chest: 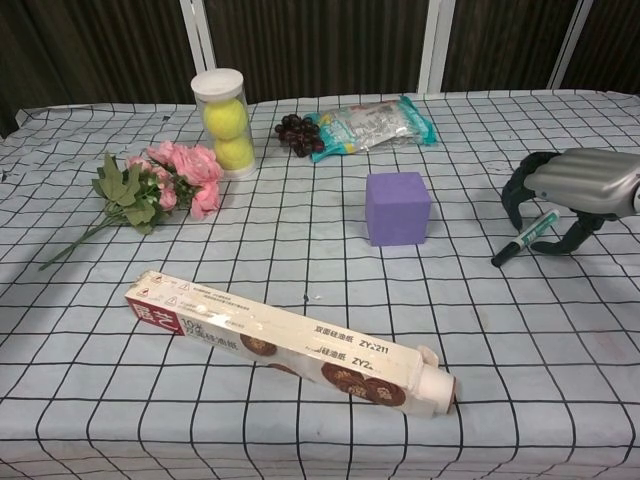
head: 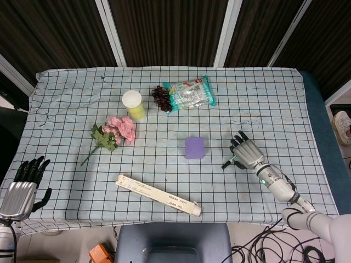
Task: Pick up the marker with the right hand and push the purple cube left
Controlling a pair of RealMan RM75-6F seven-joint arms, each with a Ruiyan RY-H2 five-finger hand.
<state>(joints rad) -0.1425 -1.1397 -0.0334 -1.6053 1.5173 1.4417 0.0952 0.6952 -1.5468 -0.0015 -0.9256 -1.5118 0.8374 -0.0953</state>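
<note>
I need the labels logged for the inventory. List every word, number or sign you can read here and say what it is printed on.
"ZY-211": on the side of the long box, after some Chinese characters too small to read.
Red panel at the long box's left end: print too small to read.
Snack bag: print blurred, unreadable.
Marker under the right hand: no legible label.
</note>
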